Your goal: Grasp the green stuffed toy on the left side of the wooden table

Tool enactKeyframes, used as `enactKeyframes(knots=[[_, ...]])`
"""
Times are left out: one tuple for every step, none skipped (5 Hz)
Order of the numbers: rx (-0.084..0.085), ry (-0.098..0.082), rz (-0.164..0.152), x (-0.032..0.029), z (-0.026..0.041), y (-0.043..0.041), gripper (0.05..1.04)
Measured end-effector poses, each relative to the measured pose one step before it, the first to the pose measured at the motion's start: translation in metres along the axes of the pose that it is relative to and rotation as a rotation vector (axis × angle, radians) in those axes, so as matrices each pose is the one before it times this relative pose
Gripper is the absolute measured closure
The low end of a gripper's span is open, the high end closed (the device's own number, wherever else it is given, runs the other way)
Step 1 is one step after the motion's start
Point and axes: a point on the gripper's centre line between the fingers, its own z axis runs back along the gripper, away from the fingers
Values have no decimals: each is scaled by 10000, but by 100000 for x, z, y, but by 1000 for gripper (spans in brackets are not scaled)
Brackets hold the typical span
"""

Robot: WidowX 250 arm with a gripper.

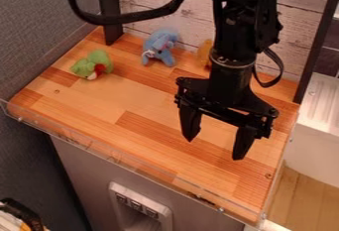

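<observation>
Black two-finger gripper (214, 148) hangs released, holding nothing, over the striped wooden tabletop (142, 138), toward the right of my view. Small orange toy (204, 54) is at the back, partly hidden by my arm; I see a blue plush elephant (159, 44) left of it, then a green plush toy (99, 57) with a red patch.

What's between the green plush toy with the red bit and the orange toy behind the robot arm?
A blue plush animal sits between the green toy and the orange toy, in the camera view.
</observation>
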Motion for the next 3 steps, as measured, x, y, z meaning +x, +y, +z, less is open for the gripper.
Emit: enactKeyframes(knots=[[14,200,-17,1268,126,2001,89],[-64,100,-64,2730,67,3215,89],[-73,-2,-102,2870,24,3991,88]])
